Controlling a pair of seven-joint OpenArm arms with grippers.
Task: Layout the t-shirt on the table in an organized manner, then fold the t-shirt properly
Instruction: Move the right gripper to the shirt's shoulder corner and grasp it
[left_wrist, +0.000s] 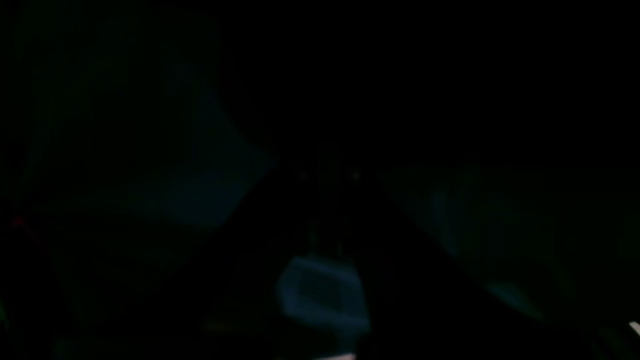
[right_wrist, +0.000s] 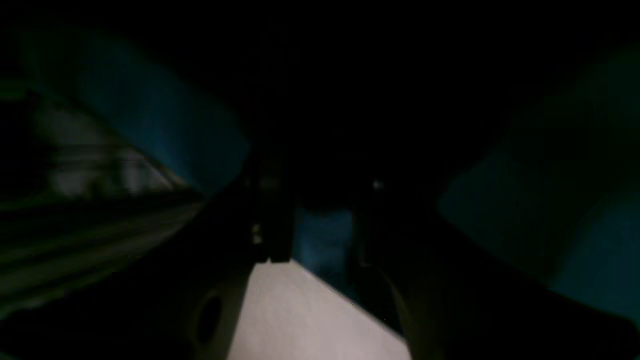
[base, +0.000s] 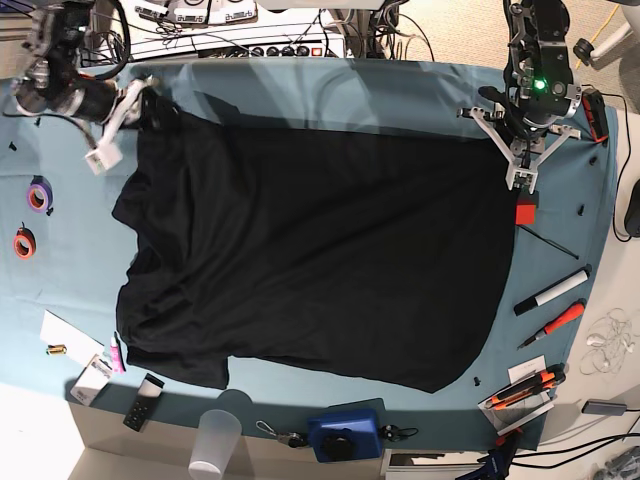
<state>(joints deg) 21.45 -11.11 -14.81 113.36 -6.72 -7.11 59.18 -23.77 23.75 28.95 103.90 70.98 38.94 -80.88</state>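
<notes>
While the black t-shirt (base: 320, 260) lies spread nearly flat across the teal table (base: 400, 85), plain side up, both arms sit at its far corners. Left gripper (base: 524, 178) is closed, pinching the shirt's corner at the base view's right. Right gripper (base: 108, 140) at the opposite corner: jaws look parted, can't tell if fabric is caught. Tape rolls (base: 38, 195), markers (base: 551, 291), and a plastic cup (base: 215, 442) line the edges.

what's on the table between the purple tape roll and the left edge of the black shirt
Nothing: in the base view only bare teal cloth of the table lies between the purple tape roll and the t-shirt.
</notes>
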